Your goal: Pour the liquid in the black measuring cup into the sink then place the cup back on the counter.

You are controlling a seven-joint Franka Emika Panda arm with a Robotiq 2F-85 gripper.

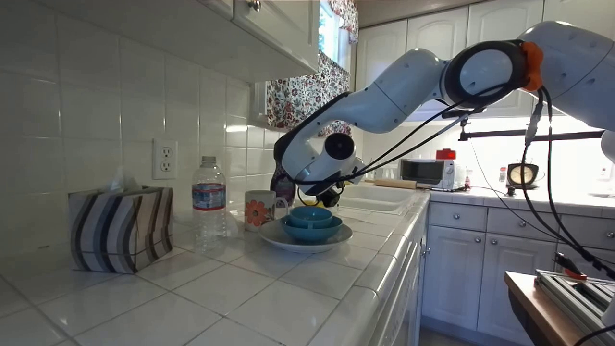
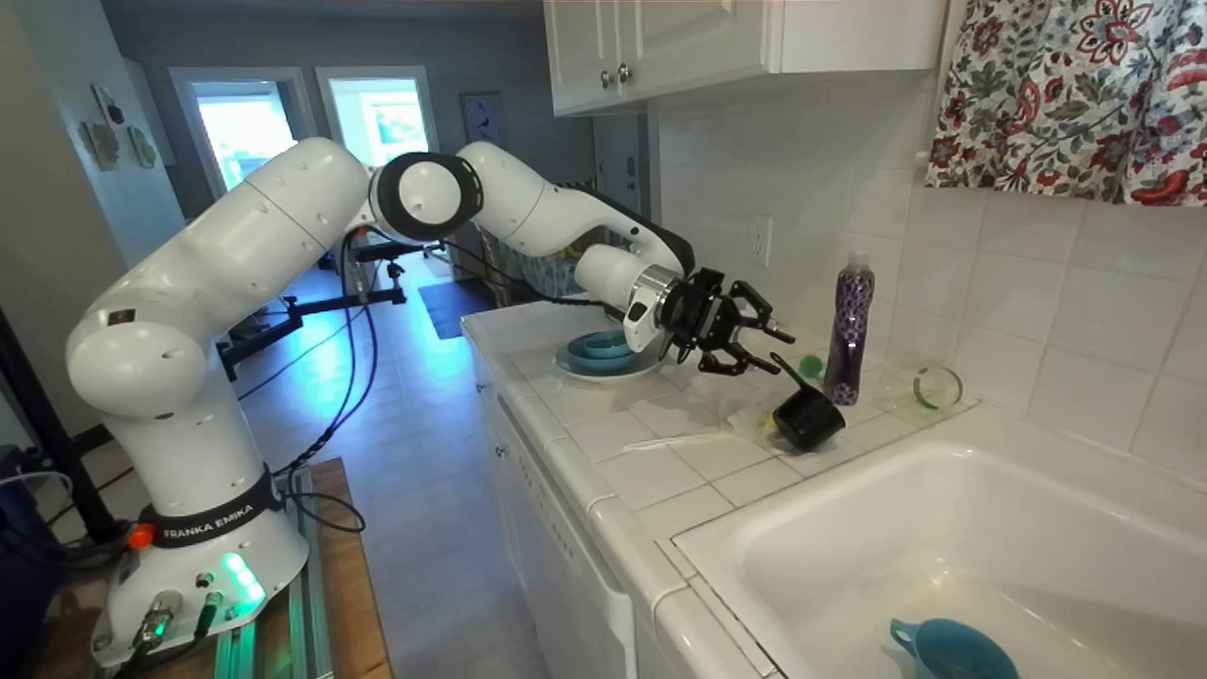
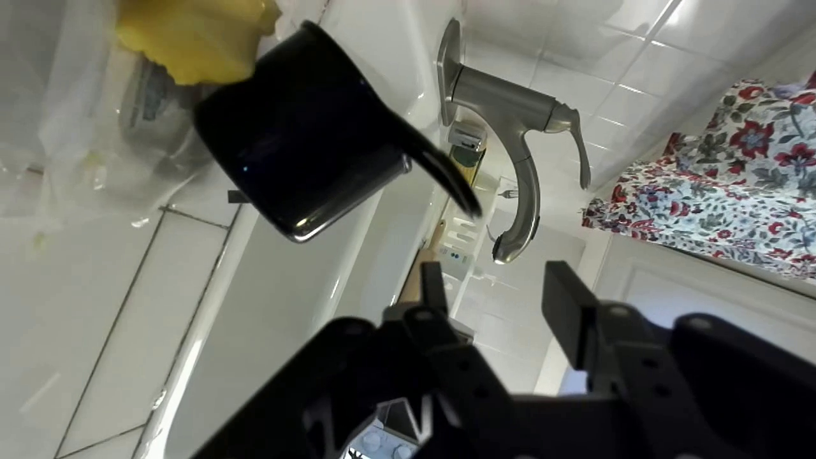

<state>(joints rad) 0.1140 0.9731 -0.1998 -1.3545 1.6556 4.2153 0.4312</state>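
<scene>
The gripper [image 3: 494, 287], spread around nothing, hung near the tilted cup [image 3: 306, 134], which looked light, stiff and slick, likely best pinched by its slim handle [image 3: 445, 172].

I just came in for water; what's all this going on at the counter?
A robot arm is working at the counter with a black measuring cup. The cup looks tilted beside the sink, its handle pointing up toward the gripper, which stands open, not holding it. The job is to empty the cup into the sink and put it back on the counter; whether any liquid is inside can't be seen.
</scene>
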